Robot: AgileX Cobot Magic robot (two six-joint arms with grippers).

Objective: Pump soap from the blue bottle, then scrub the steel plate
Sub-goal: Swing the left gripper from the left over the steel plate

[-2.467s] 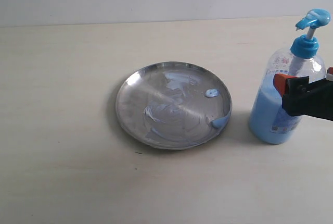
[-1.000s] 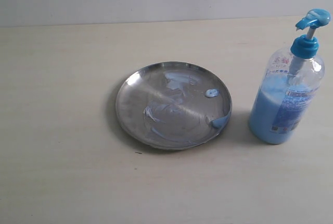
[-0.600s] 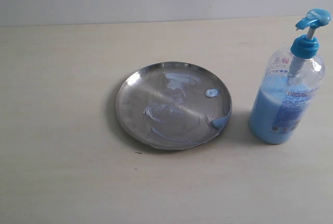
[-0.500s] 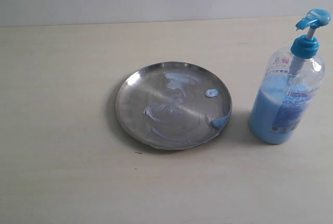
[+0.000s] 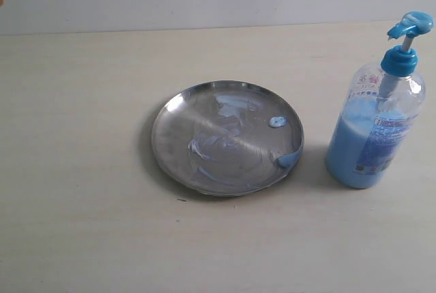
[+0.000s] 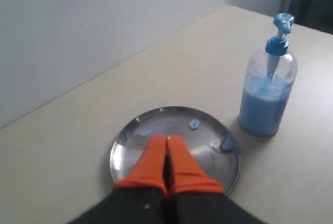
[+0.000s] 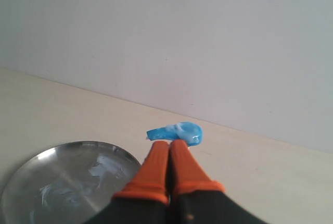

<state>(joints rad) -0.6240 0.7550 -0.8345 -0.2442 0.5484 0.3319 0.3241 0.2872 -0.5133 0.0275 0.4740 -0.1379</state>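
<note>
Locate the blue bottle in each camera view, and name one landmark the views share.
Exterior view: blue bottle at the right edge, beside the steel plate.
Left wrist view: the bottle whole, just past the plate.
Right wrist view: only its pump head, beyond the right gripper.
Shared landmark: the steel plate.

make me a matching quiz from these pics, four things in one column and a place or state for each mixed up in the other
Column one
1. steel plate
2. blue bottle
3. round soap blob
4. left gripper

Column two
a. stands upright at the right of the exterior view
b. orange fingers pressed together
c. lies inside the plate, on the side toward the bottle
d. lies flat, streaked with bluish smears

Pairs: 1-d, 2-a, 3-c, 4-b
</note>
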